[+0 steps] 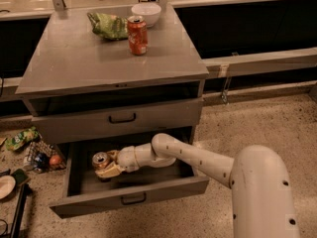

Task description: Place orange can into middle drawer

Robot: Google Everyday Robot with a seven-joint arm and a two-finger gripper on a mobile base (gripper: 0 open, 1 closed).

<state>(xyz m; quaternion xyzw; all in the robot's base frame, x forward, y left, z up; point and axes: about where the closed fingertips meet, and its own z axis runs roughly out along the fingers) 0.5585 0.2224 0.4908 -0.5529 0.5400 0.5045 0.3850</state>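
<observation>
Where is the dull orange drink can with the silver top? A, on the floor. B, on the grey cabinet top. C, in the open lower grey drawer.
C: the dull orange drink can stands inside the open lower grey drawer, held by the gripper.

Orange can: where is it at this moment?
In the camera view, the orange can stands in the left part of the open middle drawer, held by the gripper.

Warm overhead light, moderate level. The cabinet top (74, 63) is evenly lit, with a faint sheen at its far edge. The middle drawer (129, 195) interior lies in shadow; there the gripper (107, 168) clasps the orange can (100, 160), whose top catches a glint.
</observation>
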